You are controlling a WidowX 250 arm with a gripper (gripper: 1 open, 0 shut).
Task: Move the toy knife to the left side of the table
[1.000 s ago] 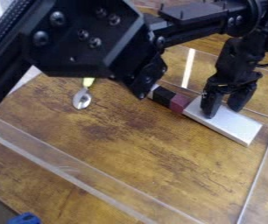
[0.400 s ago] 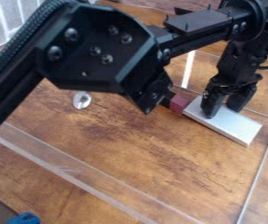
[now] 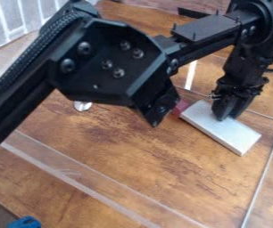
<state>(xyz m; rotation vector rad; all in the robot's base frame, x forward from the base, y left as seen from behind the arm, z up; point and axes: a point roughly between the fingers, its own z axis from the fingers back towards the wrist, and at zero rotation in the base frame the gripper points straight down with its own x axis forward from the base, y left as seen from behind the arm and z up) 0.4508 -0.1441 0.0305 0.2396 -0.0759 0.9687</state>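
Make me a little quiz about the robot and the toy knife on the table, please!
1. True or false: the end effector is down on the toy knife's pale blade.
2. Which is nearer the right side of the picture? A) the spoon B) the toy knife
3. Fill in: the table is made of dark brown ____.

Key: 1 true; 2 B; 3 wood.
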